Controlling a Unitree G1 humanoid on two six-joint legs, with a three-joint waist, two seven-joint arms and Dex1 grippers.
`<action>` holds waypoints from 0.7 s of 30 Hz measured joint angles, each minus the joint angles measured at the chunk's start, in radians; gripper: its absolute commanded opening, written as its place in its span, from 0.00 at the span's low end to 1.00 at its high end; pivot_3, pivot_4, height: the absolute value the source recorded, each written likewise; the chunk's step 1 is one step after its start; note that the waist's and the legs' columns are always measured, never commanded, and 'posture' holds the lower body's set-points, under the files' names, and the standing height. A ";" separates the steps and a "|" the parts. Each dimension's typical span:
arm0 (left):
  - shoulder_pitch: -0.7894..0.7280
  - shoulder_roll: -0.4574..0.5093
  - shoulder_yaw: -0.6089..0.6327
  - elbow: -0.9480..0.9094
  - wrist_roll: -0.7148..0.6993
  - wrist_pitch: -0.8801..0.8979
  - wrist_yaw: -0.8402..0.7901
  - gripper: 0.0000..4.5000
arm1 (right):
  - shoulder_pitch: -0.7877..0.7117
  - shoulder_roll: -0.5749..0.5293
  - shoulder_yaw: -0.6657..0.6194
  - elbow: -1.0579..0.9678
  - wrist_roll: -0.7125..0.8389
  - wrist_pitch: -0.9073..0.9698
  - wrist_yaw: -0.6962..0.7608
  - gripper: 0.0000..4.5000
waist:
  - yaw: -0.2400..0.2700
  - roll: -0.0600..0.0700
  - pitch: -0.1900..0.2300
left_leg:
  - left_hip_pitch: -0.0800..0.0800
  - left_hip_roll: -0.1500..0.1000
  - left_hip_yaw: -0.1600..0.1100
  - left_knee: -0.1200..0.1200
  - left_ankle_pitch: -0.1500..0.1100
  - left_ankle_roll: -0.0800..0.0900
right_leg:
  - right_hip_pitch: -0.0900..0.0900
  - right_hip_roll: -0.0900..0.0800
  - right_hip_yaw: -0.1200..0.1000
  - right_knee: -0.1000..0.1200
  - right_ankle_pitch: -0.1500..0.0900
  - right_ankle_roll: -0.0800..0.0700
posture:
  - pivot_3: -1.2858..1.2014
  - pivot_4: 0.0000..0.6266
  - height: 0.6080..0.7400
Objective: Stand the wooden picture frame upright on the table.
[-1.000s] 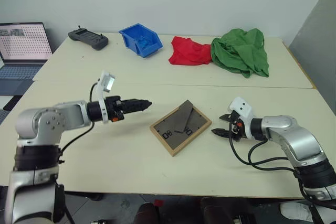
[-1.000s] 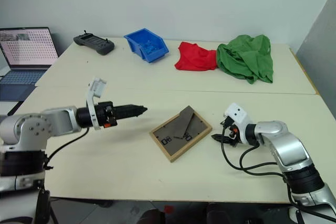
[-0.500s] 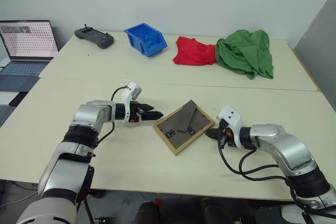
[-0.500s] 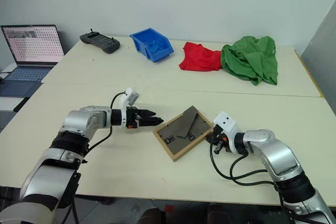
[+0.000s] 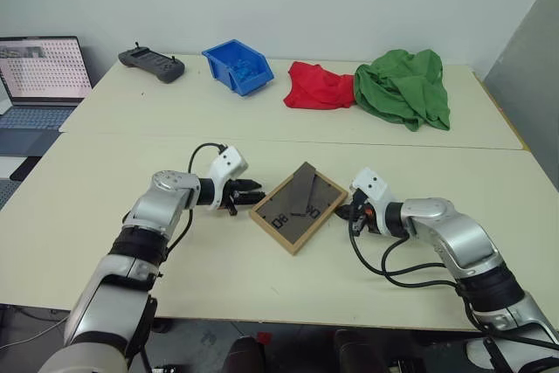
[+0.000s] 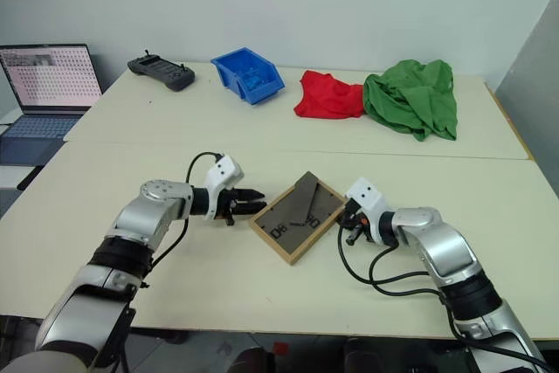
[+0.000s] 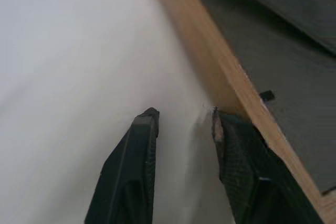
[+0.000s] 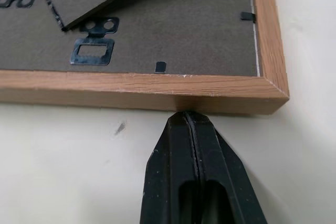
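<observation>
Flanking the face-down picture frame [image 5: 300, 207] on the table [image 5: 218, 286], I have my left gripper [image 5: 248, 197] slightly parted at one edge, right gripper [image 8: 193, 124] pinched shut against the opposite rail.

Far side, in a row — black handheld controller with short antennas [image 5: 148, 64]; blue plastic open-fronted storage bin [image 5: 236, 67], small items inside, too small to identify; crumpled red cloth [image 5: 318, 86]; crumpled green cloth [image 5: 403, 86], touching the red one. Off to the left — open laptop with lit screen [image 5: 37, 76].
</observation>
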 measured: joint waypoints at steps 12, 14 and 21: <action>0.221 0.117 -0.027 -0.466 -0.081 0.281 -0.108 0.01 | -0.020 0.000 0.023 0.029 -0.033 -0.048 0.037 0.00 | -0.002 0.000 0.000 | -0.001 0.000 0.000 -0.001 0.000 0.000 | -0.001 0.000 0.000 0.000 0.000 0.000 | 0.52 0.24 1.00; 0.251 0.136 -0.020 -0.524 -0.124 0.344 -0.110 0.01 | -0.021 -0.031 0.049 0.030 -0.064 -0.100 0.055 0.00 | -0.002 0.000 0.000 | -0.001 0.000 0.000 0.000 0.000 0.000 | -0.001 0.000 0.001 -0.001 0.000 0.000 | 0.52 0.24 1.00; 0.272 0.113 0.211 -0.497 -0.409 0.764 -0.076 0.31 | -0.025 -0.034 0.066 0.093 -0.118 -0.244 0.076 0.00 | -0.003 0.000 0.001 | 0.000 0.000 0.000 0.000 0.000 0.000 | -0.001 0.001 0.000 0.000 0.000 0.000 | 0.52 0.24 1.00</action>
